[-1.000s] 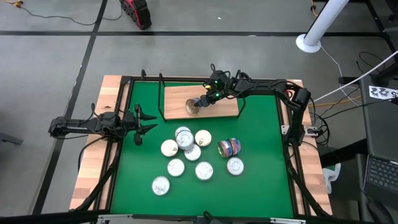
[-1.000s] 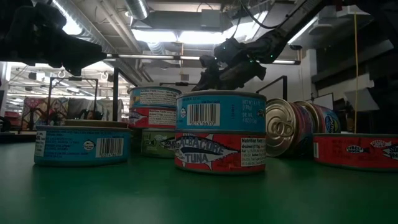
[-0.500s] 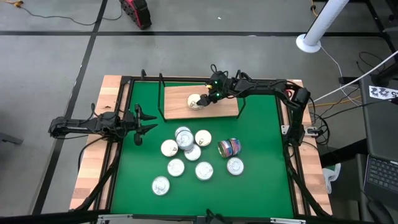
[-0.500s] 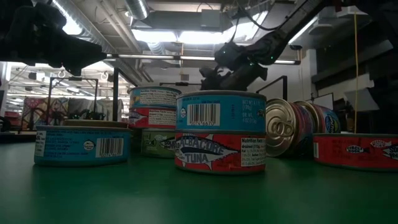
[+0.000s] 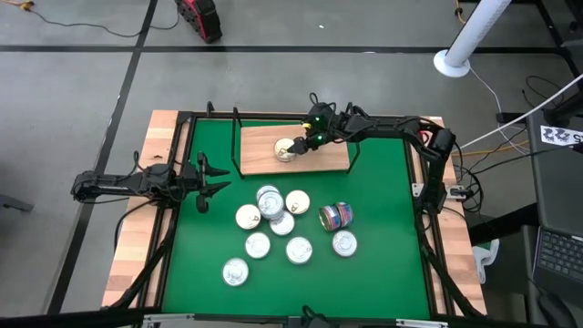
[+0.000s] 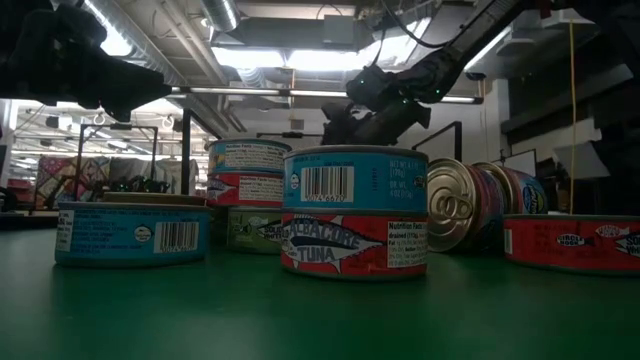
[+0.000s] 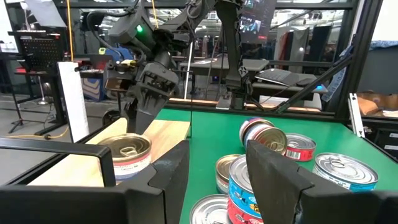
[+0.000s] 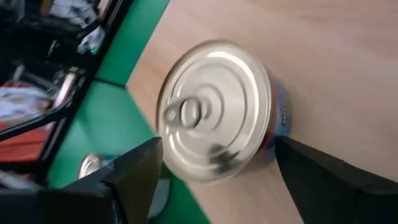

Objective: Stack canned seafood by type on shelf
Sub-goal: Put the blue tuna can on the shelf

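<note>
One tin of canned seafood (image 8: 214, 109) stands lid up on the left half of the light wooden shelf (image 5: 330, 160), seen also in the high view (image 5: 286, 149). My right gripper (image 5: 301, 145) slants down over it, open, one finger on either side of the tin and apart from it. Several more tins (image 5: 273, 226) sit in a cluster on the green mat. Two stand stacked (image 6: 355, 212) and two lie on their sides (image 5: 337, 216). My left gripper (image 5: 217, 179) waits open at the mat's left edge, level and pointing toward the cluster.
A thin black wire frame (image 5: 235, 137) rises at the shelf's ends. Black rails (image 5: 428, 237) and pale wooden planks (image 5: 137, 255) border the green mat. The shelf's right half is bare, and bare mat lies near the front edge.
My right gripper has opened and let go of the tin. A second ago the tin was tilted between its fingers with the side label showing. The tin now sits flat on the shelf, lid up. The arm itself has stayed in place.
</note>
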Controlling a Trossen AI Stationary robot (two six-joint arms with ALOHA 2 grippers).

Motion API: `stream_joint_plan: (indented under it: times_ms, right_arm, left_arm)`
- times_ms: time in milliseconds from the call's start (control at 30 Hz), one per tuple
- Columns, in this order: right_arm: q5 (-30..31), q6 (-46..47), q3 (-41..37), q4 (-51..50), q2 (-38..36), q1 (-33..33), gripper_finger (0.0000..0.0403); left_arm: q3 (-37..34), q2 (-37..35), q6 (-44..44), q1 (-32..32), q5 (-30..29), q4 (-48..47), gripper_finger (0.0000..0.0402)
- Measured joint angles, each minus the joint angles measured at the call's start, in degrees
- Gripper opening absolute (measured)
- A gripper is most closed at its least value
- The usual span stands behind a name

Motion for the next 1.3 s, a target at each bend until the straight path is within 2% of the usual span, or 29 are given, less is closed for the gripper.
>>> stream_joint_plan:
  times_ms: [133, 233, 600, 1000, 1300]
  right_arm:
    - [-6.05, -0.28, 0.00, 0.06, -0.26, -0.45, 0.0308]
    - [-7.90, -1.64, 0.00, 0.60, -0.83, -0.62, 0.0308]
    - [-6.68, -3.61, 0.01, 0.72, -6.12, -0.58, 0.0308]
    - [-6.50, -4.69, 0.03, 0.54, -16.98, -0.56, 0.0308]
    - [-6.18, -13.88, 0.03, -3.58, -26.28, -0.51, 0.0308]
  left_arm:
    - [-0.01, 0.00, 0.00, 0.00, 0.00, 0.00, 0.0155]
    - [0.00, 0.00, 0.00, -0.02, 0.00, 0.00, 0.0155]
    - [0.01, 0.00, 0.00, -0.02, 0.00, -0.01, 0.0155]
    - [0.00, 0.00, 0.16, -0.01, -0.18, 0.51, 0.0155]
    - [0.02, 0.48, 0.33, -0.13, -0.66, 12.09, 0.0155]
